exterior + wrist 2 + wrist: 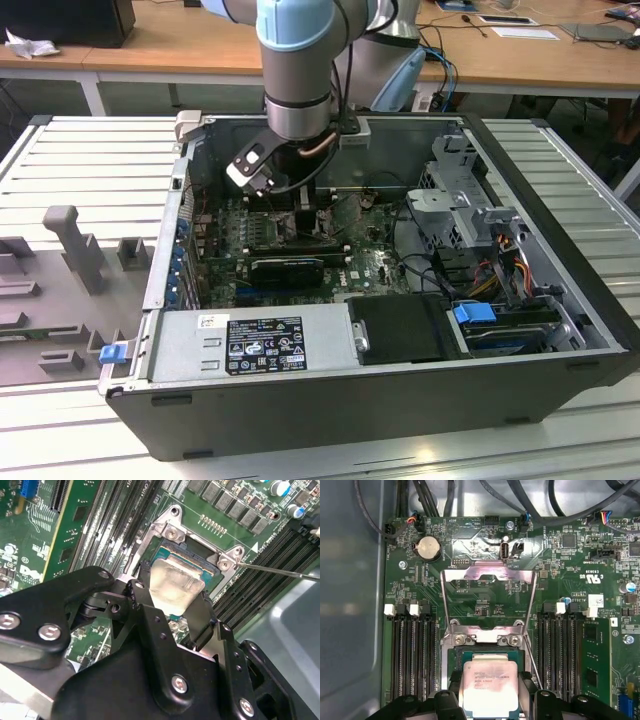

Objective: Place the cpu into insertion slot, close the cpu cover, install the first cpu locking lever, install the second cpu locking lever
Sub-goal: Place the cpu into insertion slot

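Green motherboard (560, 560): hand (172, 592) clamps print-topped cpu (490, 685) at insertion slot (470, 652), cpu cover (487, 572) open.

Sticker (264, 345) on power supply (322, 340), print on cpu (490, 685), wording unclear

The tool (172, 594) covers two edges of the cpu (175, 577)
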Controlling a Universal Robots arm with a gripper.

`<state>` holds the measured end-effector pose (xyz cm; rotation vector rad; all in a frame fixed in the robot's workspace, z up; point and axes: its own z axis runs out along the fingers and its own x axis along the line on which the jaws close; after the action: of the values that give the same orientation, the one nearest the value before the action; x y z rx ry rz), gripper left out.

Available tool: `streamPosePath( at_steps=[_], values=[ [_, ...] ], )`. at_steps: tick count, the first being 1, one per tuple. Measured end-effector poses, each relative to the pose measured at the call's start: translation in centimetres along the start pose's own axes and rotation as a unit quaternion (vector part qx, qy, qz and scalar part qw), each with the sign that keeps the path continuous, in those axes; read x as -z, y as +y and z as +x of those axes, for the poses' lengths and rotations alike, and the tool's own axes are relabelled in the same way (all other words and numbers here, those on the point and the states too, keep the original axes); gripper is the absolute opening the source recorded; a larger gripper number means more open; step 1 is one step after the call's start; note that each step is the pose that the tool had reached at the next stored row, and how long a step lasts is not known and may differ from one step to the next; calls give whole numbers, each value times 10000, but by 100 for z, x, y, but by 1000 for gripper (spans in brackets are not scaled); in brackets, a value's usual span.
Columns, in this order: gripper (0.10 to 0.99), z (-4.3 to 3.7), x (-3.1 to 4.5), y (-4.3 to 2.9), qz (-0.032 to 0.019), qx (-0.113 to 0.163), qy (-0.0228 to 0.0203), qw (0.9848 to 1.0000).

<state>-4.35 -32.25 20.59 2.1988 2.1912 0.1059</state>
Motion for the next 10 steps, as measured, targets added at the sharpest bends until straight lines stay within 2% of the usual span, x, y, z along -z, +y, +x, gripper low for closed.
streamPosePath(
  at_steps=[4, 10],
  values=[
    [525, -1, -27, -2, 1, 0, 1, 10000],
    [525, 0, -29, -12, -1, -8, 2, 10000]
  ],
)
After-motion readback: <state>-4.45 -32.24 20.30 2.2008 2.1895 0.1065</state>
